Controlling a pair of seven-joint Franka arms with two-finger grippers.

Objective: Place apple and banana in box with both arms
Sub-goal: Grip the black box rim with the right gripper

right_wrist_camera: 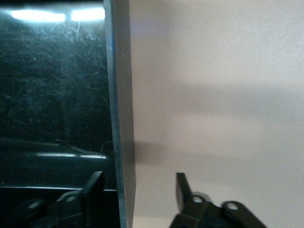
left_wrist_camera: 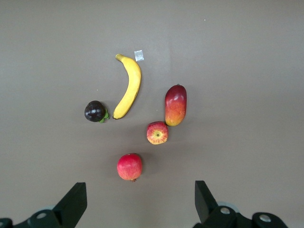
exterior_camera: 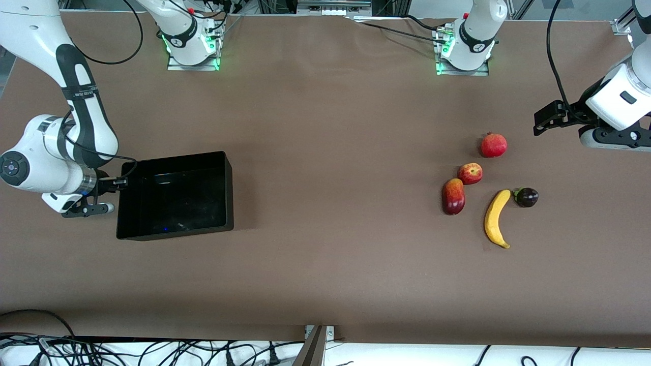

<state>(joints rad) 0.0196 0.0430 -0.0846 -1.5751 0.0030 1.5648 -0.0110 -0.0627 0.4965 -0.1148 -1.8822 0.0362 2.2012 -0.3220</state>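
Note:
The apple (exterior_camera: 470,173) lies on the brown table toward the left arm's end, beside the dark-red mango-like fruit. The banana (exterior_camera: 496,218) lies a little nearer the front camera. Both also show in the left wrist view, the apple (left_wrist_camera: 157,132) and the banana (left_wrist_camera: 129,85). My left gripper (exterior_camera: 540,122) is open and empty above the table beside the fruits; in its wrist view (left_wrist_camera: 140,194) the pomegranate is closest. The black box (exterior_camera: 178,231) stands toward the right arm's end. My right gripper (exterior_camera: 122,181) is open, its fingers astride the box's end wall (right_wrist_camera: 118,95) with a gap on the outer side.
A red pomegranate (exterior_camera: 494,145), a dark-red mango-like fruit (exterior_camera: 453,196) and a small dark purple fruit (exterior_camera: 526,196) lie among the task fruits. A small white scrap (left_wrist_camera: 138,55) lies by the banana's tip. Bare brown table stretches between box and fruits.

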